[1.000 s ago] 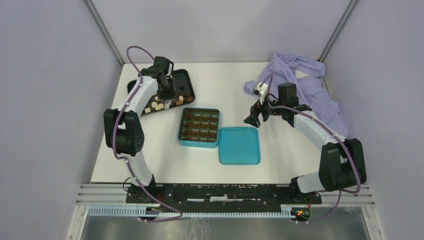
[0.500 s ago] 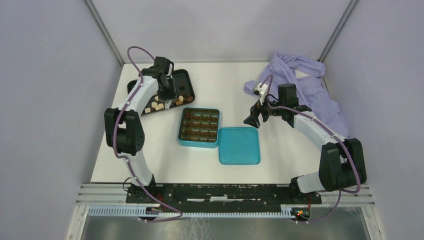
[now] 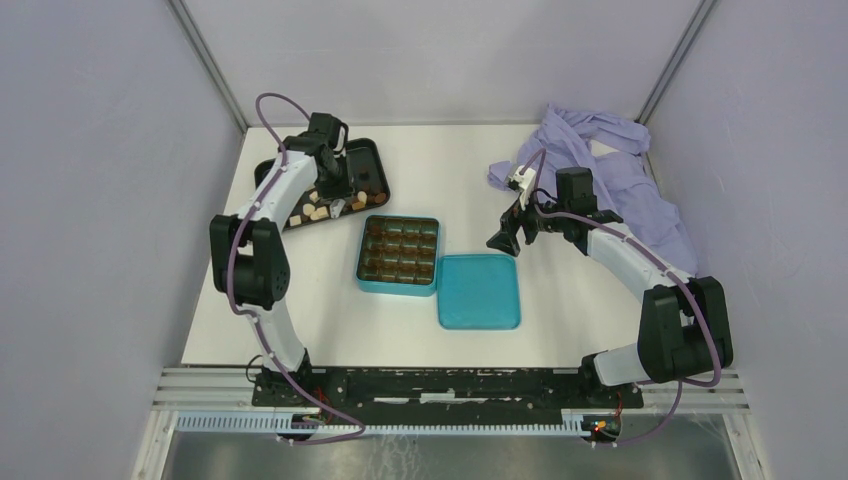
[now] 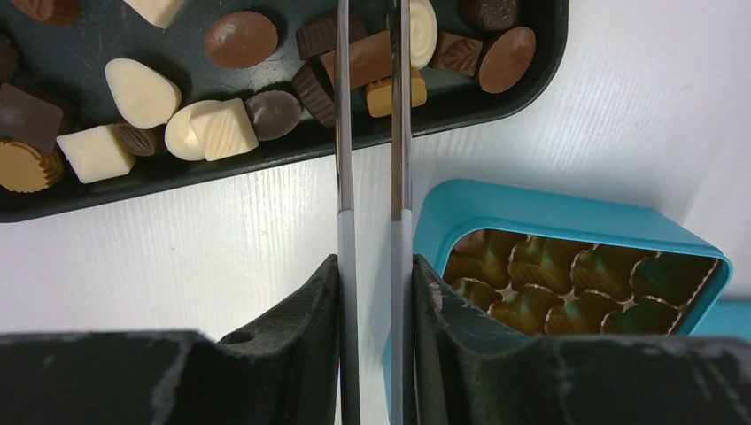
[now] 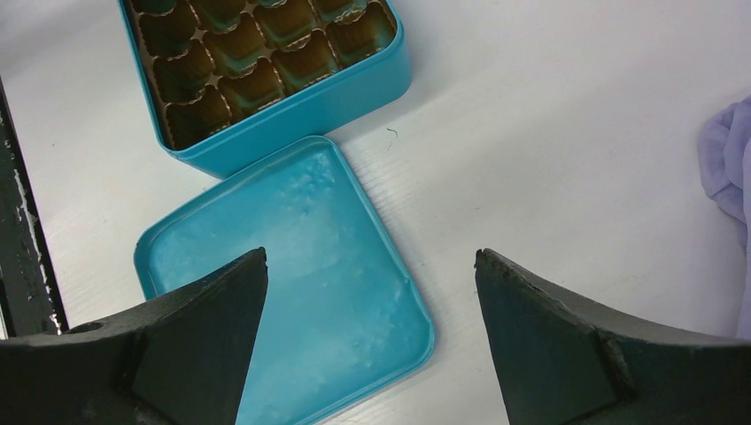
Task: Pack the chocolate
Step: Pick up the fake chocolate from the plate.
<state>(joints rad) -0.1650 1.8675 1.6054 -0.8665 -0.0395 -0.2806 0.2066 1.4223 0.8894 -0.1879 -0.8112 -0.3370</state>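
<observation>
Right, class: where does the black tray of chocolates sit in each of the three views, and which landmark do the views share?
Top external: black tray at upper left.
Left wrist: the tray runs across the top.
Right wrist: not in it.
Shared landmark: the teal box, centre of the top view, lower right in the left wrist view, top left in the right wrist view.

Far left on my table (image 3: 450, 170): tray (image 3: 368, 152) holding chocolate (image 4: 142, 93). Box (image 3: 395, 288) just right of it; lid (image 3: 479, 292) at box's near-right corner; cloth (image 3: 610, 160) far right.
</observation>
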